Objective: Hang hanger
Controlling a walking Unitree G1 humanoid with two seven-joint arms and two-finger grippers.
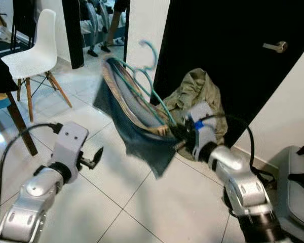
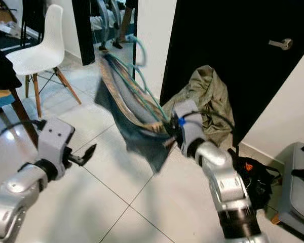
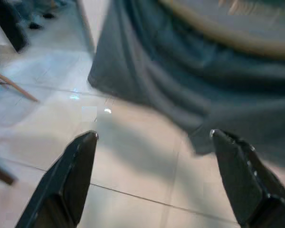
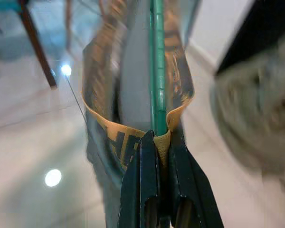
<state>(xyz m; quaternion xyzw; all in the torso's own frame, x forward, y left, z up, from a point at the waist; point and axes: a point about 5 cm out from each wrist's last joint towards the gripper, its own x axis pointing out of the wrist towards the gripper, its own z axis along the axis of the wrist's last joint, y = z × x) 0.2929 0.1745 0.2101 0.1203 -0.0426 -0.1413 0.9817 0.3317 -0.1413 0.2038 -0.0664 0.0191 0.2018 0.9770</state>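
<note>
Near the middle of the frame the right gripper (image 1: pixel 178 132) is clamped tight on one end of a green hanger (image 1: pixel 142 81), its two black fingers (image 4: pixel 147 180) closed on the thin green bar and on the tan waistband of the dark blue-grey garment (image 1: pixel 137 129) draped over it. The hanger is held up in the air, tilted, its hook at upper centre of the frame against the white wall strip (image 1: pixel 147 25) beside the black door (image 1: pixel 233 61). The garment's lower edge hangs free above the floor, touching nothing. Behind the right arm, a heap of olive cloth (image 1: pixel 202 96) lies at the foot of the door. At lower left of the frame the left gripper (image 1: pixel 93 158) is held out empty, its fingers spread wide apart in the wrist view, below and to the left of the garment's hem and well apart from it. Bare white tile floor (image 1: pixel 157 202) stretches open between the two arms and toward the bottom edge. A white chair (image 1: pixel 35 53) stands at upper left, and a grey seat (image 1: pixel 299 187) sits at the right edge
</note>
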